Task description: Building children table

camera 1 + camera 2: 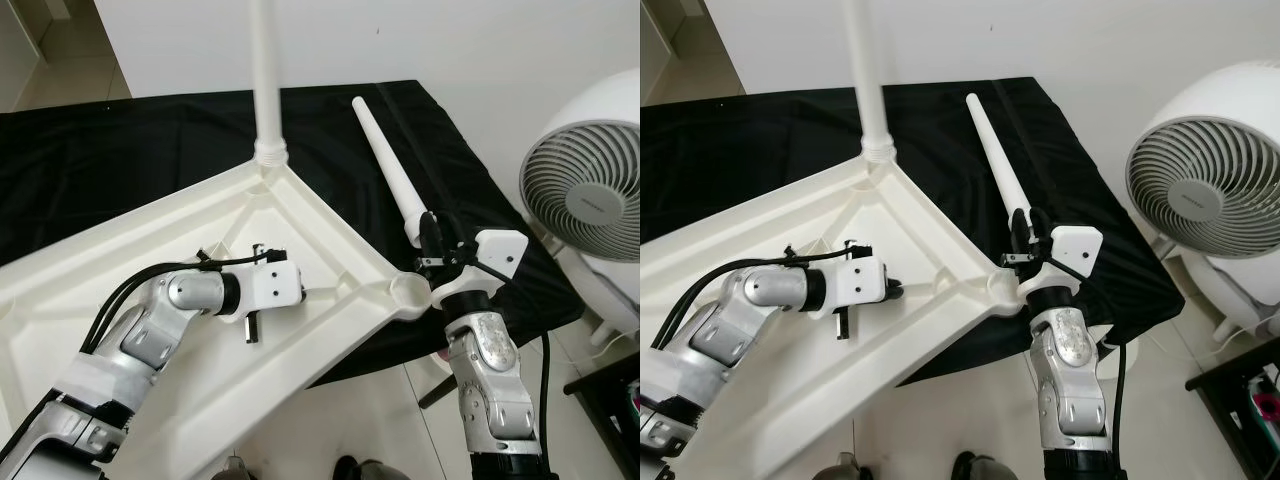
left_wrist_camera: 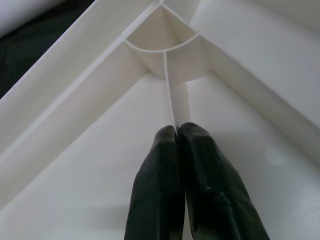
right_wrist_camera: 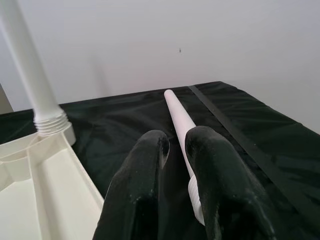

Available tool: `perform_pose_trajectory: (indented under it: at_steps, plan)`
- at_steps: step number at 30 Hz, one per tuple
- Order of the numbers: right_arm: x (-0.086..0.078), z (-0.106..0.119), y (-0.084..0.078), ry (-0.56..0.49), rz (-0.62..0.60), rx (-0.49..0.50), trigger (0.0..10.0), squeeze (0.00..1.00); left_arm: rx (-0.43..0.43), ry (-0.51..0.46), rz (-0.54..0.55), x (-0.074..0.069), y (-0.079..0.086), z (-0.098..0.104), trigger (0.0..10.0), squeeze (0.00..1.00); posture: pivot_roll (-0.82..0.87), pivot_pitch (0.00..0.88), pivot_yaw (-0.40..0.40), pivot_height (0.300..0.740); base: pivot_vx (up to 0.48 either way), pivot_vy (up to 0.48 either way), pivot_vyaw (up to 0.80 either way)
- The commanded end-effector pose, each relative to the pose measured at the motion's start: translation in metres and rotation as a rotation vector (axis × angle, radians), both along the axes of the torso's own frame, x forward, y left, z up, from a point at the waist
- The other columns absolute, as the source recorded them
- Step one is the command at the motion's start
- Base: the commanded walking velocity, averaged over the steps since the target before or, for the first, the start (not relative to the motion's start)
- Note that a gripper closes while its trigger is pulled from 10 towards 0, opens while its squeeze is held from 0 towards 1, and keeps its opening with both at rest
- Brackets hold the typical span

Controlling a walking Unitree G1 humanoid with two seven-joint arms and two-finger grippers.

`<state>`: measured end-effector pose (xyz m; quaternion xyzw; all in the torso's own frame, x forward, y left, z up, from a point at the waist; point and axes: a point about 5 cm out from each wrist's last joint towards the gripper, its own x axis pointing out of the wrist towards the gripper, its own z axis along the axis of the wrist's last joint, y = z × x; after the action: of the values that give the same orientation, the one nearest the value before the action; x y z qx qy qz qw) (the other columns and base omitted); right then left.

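Observation:
A white plastic table top (image 1: 120, 230) lies upside down on a black cloth (image 1: 100, 160). One white leg (image 1: 266, 80) stands upright in the far corner socket. A second, tapered leg (image 1: 390, 165) lies on the cloth to the right. My right gripper (image 1: 428, 238) is open near its thick threaded end (image 3: 194, 192), just beyond the table's near-right corner socket (image 1: 410, 292). Over the table's ribbed underside, my left gripper (image 2: 177, 129) is shut on a thin rib that runs toward a corner socket (image 2: 167, 55).
A white round fan (image 1: 590, 190) stands on the floor close to the right of the cloth-covered surface. A dark piece of furniture (image 1: 610, 400) sits at the lower right. A white wall rises behind the surface. Pale floor tiles show below the table's near edge.

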<state>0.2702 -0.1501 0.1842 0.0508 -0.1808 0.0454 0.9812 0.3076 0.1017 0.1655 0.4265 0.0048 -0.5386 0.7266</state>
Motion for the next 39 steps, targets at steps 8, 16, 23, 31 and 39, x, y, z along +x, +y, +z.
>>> perform_pose_trajectory:
  at_steps: [8, 16, 23, 31, 39]
  plan:
    - [-0.007, -0.002, 0.003, 0.011, -0.019, 0.019, 10.0, 0.0, 0.071, -0.069, -0.038, 0.022, -0.014, -0.002, 0.0, 0.0, 0.06, 0.116, 0.042, 0.74, 0.0, 0.0, 0.0]
    - [-0.012, -0.004, 0.004, 0.015, -0.037, 0.024, 10.0, 0.0, 0.06, -0.117, -0.053, 0.035, -0.031, 0.006, 10.0, 0.0, 0.04, 0.112, 0.058, 0.74, 0.0, 0.0, 0.0]
    - [-0.012, -0.006, 0.006, 0.025, -0.037, 0.034, 10.0, 0.0, -0.075, -0.186, 0.045, 0.043, -0.017, 0.031, 10.0, 0.0, 0.06, 0.11, 0.044, 0.74, 0.0, 0.0, 0.0]
    - [-0.007, -0.005, 0.01, 0.026, -0.007, 0.037, 10.0, 0.0, -0.108, -0.187, 0.115, 0.045, -0.005, 0.034, 10.0, 1.0, 0.1, 0.12, 0.022, 0.74, 0.0, 0.0, 0.0]
    - [-0.004, -0.004, 0.012, 0.029, 0.011, 0.035, 10.0, 0.0, -0.142, -0.221, 0.158, 0.04, 0.005, 0.042, 10.0, 0.0, 0.11, 0.122, 0.004, 0.74, 0.0, 0.0, 0.0]
